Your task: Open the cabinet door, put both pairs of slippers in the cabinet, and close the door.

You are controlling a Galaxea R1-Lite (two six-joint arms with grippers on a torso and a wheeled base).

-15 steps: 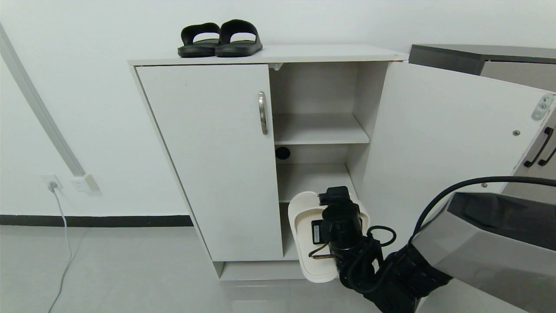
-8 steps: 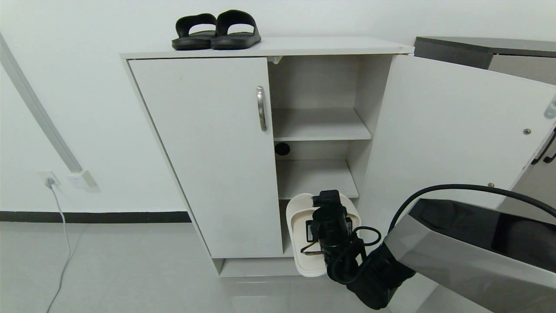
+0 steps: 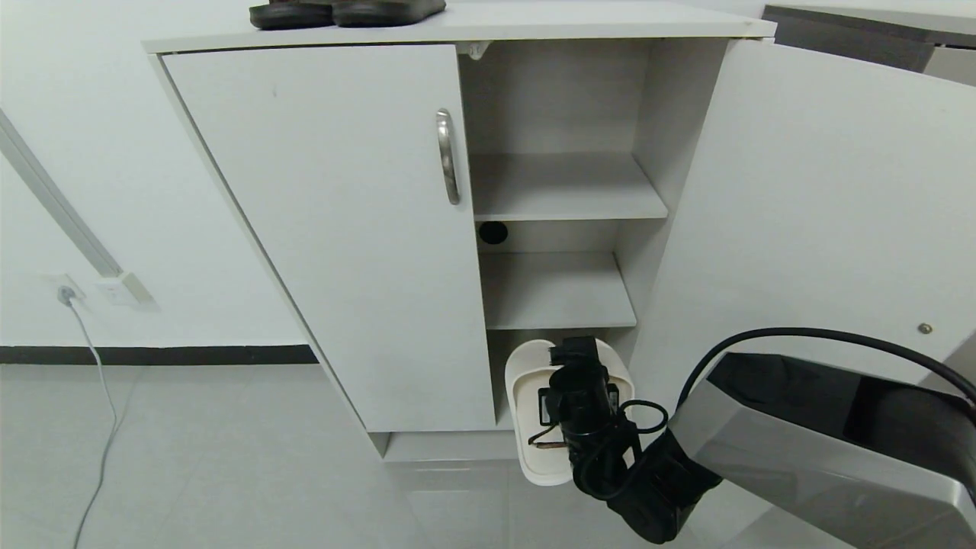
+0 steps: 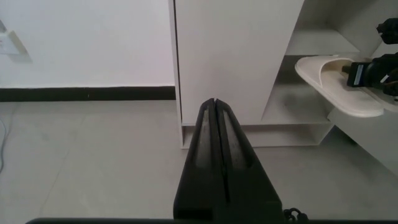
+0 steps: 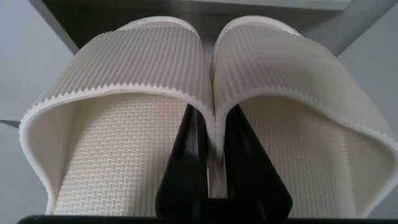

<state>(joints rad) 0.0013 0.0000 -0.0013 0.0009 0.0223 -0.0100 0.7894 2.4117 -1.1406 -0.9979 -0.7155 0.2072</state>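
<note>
Your biggest item is the white cabinet (image 3: 579,17), standing on the tiled floor (image 3: 191,473) against the wall. Its right door (image 3: 808,198) is swung wide open towards you, and its left door (image 3: 328,229) is shut. Behind the open door you see three compartments: an upper shelf (image 3: 564,187) and a middle shelf (image 3: 553,290), both bare, with the lowest compartment beneath them.

The cream slippers (image 3: 530,404) are at the mouth of that lowest compartment. Their toes sit just under the front edge of the middle shelf, and their heels stick out past the cabinet's base, over the floor. You cannot tell whether they touch the compartment's bottom. The pair lies side by side with soles down and straps up.

The black slippers (image 3: 347,11) sit on the cabinet's top, over the shut door and close to the front edge. The top of the head view cuts them off.

Your right gripper (image 5: 214,143) holds the cream pair from the heel side. Its jaws pinch the two touching inner edges of the slippers together. Your left gripper (image 4: 214,106) hangs low over the floor in front of the shut door, well apart from the slippers, with its jaws pressed together on nothing.

A metal handle (image 3: 448,156) runs upright along the shut door's inner edge. A round dark hole (image 3: 493,232) shows in the back panel between the two shelves. A wall socket (image 3: 65,293) sits to the cabinet's left, and a grey cable (image 3: 99,412) trails from it down to the floor.
</note>
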